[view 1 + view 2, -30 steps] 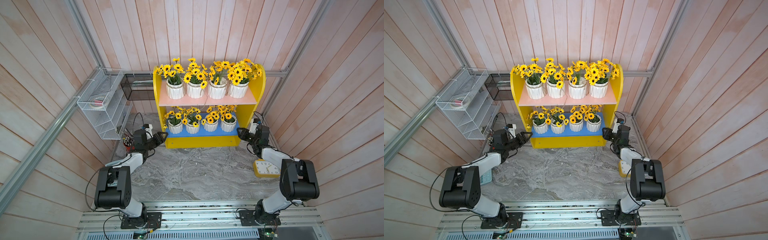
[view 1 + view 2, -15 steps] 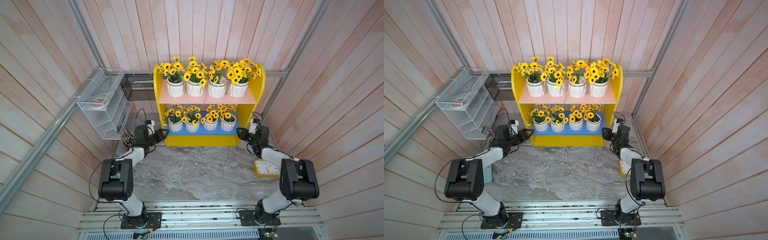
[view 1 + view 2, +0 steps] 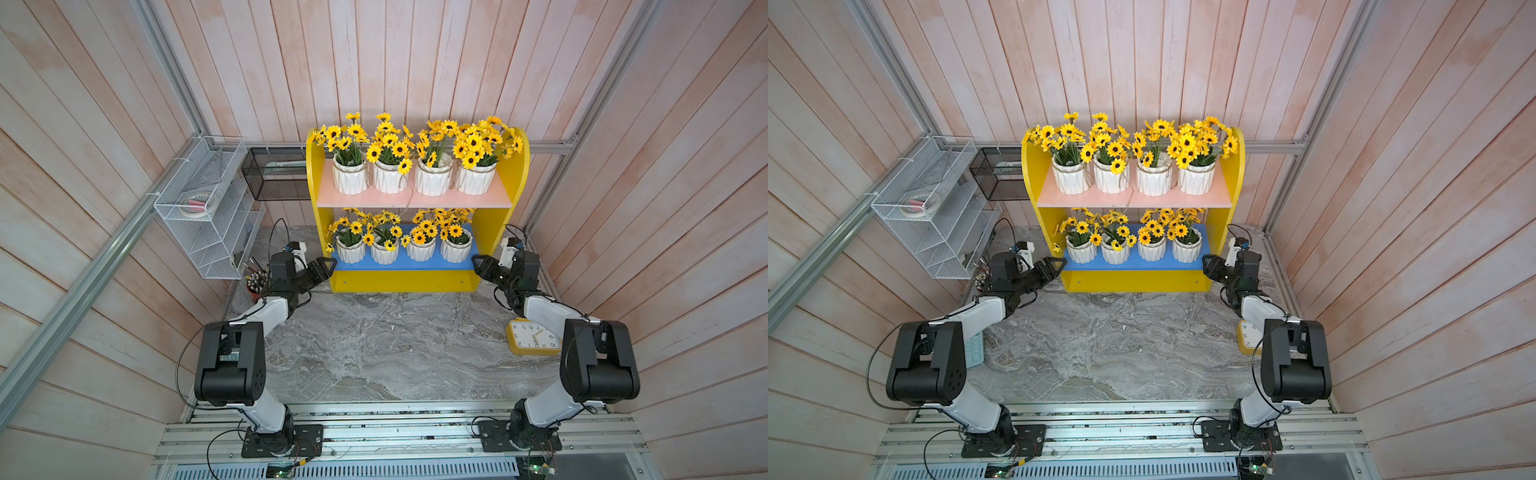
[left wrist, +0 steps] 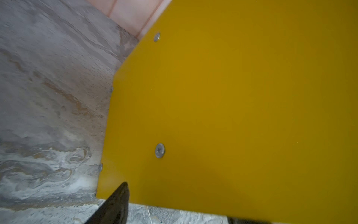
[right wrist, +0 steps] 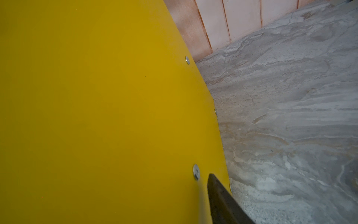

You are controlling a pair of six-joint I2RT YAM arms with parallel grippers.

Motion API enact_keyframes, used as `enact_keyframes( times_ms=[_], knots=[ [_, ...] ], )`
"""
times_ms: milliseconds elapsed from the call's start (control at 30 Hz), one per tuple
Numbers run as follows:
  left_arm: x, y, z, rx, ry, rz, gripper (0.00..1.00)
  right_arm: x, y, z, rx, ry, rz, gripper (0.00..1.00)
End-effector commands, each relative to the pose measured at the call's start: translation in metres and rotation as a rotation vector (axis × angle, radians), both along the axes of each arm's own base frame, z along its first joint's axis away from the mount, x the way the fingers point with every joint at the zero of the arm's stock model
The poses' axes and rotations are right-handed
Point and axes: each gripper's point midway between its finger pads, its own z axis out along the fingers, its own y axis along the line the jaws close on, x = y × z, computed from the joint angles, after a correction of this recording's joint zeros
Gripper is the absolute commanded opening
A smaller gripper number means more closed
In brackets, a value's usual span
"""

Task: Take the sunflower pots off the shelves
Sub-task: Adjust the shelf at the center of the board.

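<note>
The shelves [image 3: 515, 166] are a yellow unit against the back wall, seen in both top views. Several sunflower pots [image 3: 350, 178] stand in a row on the pink upper board, and several more [image 3: 351, 251] on the blue lower board. My left gripper [image 3: 328, 266] is at the left side panel's lower front corner, open and holding nothing. One of its fingers [image 4: 116, 203] lies over the panel's outer face. My right gripper [image 3: 478, 264] is at the right panel's lower front corner, also open and empty. Only one of its fingers [image 5: 222, 201] shows; the panel hides the other.
A white wire rack [image 3: 203, 220] hangs on the left wall, with a black mesh basket [image 3: 274, 174] behind it. A red pen cup [image 3: 255, 284] stands close behind my left wrist. A yellow clock [image 3: 532, 336] lies by my right arm. Wooden walls close in on both sides.
My left arm has barely moved, its gripper still at the shelves' left panel. The right arm has stayed at the right panel.
</note>
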Motion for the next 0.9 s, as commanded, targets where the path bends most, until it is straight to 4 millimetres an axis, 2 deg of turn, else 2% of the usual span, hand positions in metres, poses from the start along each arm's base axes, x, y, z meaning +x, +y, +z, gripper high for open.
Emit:
enact_keyframes(
  times_ms=[0,200,300,333,433,467,567,633,667,800,867],
  knots=[
    [-0.005,0.022,0.032,0.040,-0.091,0.104,0.83,-0.011,-0.001,0.015,-0.002,-0.011,-0.010,0.65],
    [-0.033,0.032,0.050,0.105,-0.105,0.147,0.89,-0.028,-0.012,0.025,-0.068,0.011,-0.066,0.71],
    [-0.050,0.032,0.065,0.115,-0.129,0.149,0.93,-0.043,-0.012,0.041,-0.095,-0.017,-0.084,0.73],
    [-0.057,0.032,0.073,0.121,-0.145,0.142,0.98,-0.049,-0.009,0.049,-0.112,-0.033,-0.082,0.73],
    [-0.078,0.021,0.094,0.123,-0.195,0.078,1.00,-0.067,0.019,0.084,-0.243,-0.093,-0.047,0.72],
    [-0.086,0.016,0.100,0.120,-0.211,0.043,1.00,-0.075,0.035,0.098,-0.314,-0.126,-0.032,0.74],
    [-0.107,0.000,0.124,0.101,-0.271,-0.054,1.00,-0.097,0.060,0.131,-0.395,-0.209,-0.010,0.81],
    [-0.121,-0.009,0.141,0.090,-0.339,-0.113,1.00,-0.111,0.068,0.153,-0.396,-0.282,-0.013,0.88],
    [-0.128,-0.014,0.150,0.094,-0.381,-0.145,1.00,-0.117,0.071,0.165,-0.385,-0.325,-0.012,0.98],
    [-0.139,-0.021,0.169,0.069,-0.492,-0.175,1.00,-0.137,0.091,0.208,-0.364,-0.495,0.074,0.98],
    [-0.140,-0.025,0.174,0.029,-0.534,-0.196,1.00,-0.134,0.088,0.231,-0.347,-0.516,0.038,0.94]
  ],
)
